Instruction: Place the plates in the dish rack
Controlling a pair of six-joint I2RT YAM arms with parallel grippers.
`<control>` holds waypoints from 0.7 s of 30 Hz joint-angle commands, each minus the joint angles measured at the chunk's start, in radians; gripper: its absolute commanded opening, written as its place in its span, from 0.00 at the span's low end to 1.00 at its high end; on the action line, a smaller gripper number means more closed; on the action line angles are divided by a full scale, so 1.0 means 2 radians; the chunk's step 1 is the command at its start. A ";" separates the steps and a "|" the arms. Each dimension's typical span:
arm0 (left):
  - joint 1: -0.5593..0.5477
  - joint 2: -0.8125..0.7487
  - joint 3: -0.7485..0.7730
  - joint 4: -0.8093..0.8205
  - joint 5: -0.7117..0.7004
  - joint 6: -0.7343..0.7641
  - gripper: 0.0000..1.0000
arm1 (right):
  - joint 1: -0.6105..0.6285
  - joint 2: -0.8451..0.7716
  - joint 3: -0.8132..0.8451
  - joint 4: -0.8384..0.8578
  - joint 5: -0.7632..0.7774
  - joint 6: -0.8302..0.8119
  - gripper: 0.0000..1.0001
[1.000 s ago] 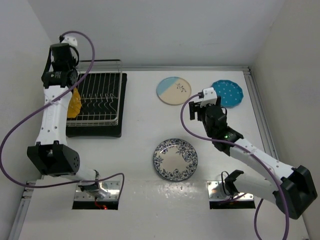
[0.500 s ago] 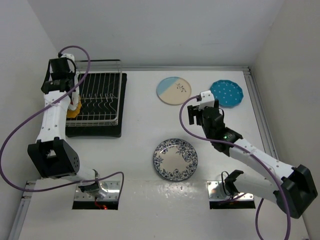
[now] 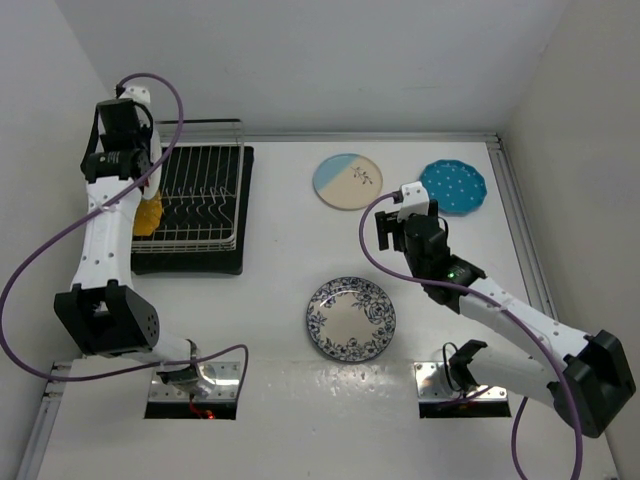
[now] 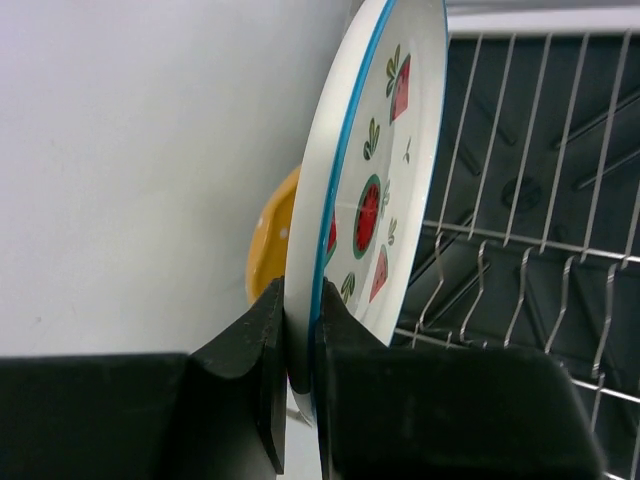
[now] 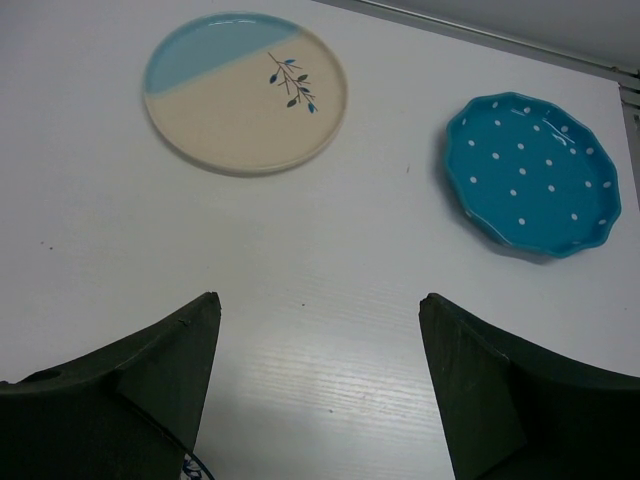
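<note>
My left hand [image 4: 298, 330] is clenched on the rim of the watermelon plate [image 4: 385, 170], upright over the rack [image 4: 520, 200]. Just beyond it the yellow plate [image 4: 270, 240] seems already racked. My right hand [image 5: 318, 305] is released and empty. The sprig plate [image 5: 246, 90] and teal plate [image 5: 530, 172] lie ahead of it, the floral plate [image 3: 350, 318] behind. I judge one done, four left.

overhead sees table [image 3: 280, 330]; wrist views close, left at rack [image 4: 540, 248], right at teal plate [image 5: 528, 172]
</note>
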 commanded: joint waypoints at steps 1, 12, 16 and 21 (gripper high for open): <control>-0.006 -0.025 0.037 0.071 -0.012 -0.001 0.00 | 0.004 -0.013 0.011 0.008 0.010 -0.001 0.80; 0.014 -0.035 -0.047 0.071 -0.016 -0.001 0.00 | 0.003 -0.019 0.007 0.009 0.009 -0.010 0.80; 0.014 -0.035 -0.066 0.071 0.010 -0.005 0.00 | 0.004 -0.021 0.007 0.011 0.008 -0.012 0.80; 0.019 -0.035 -0.083 0.071 0.016 -0.011 0.00 | 0.003 -0.026 0.001 0.011 0.009 -0.011 0.81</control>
